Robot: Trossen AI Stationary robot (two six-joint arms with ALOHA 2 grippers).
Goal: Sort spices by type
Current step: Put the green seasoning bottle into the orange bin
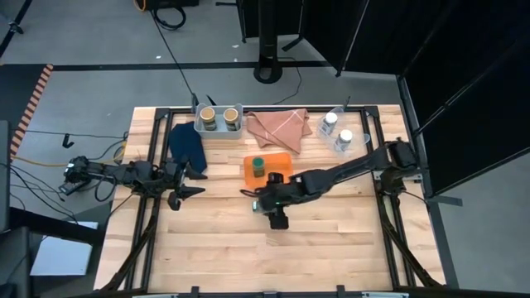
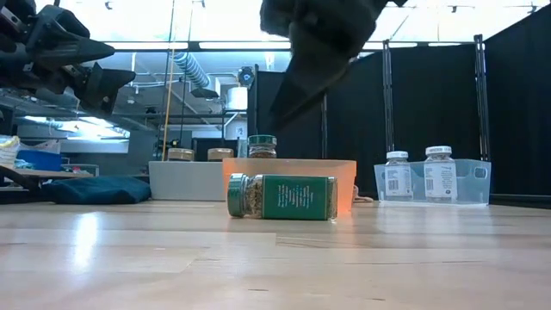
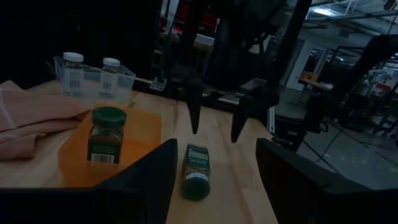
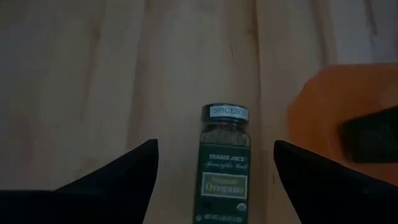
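A green-capped spice jar [image 2: 282, 196] lies on its side on the bare wood just nearside of the orange tray [image 1: 280, 159], its cap toward the table's left. My right gripper [image 3: 217, 124] hangs open above it, fingers slanting down and clear of the jar [image 4: 225, 162]. A second green-capped jar [image 1: 258, 168] stands upright on the tray. Two tan-capped jars [image 1: 219, 117] stand in the grey bin [image 1: 218, 130]. Two white-capped jars [image 1: 338, 131] stand in a clear bin at the far right. My left gripper [image 1: 180, 192] waits open at the left, level, holding nothing.
A pink cloth [image 1: 279, 128] lies between the grey bin and the clear bin [image 2: 478, 181]. A dark blue cloth [image 1: 186, 142] lies at the far left, next to my left arm. The near half of the table [image 1: 248, 257] is bare wood.
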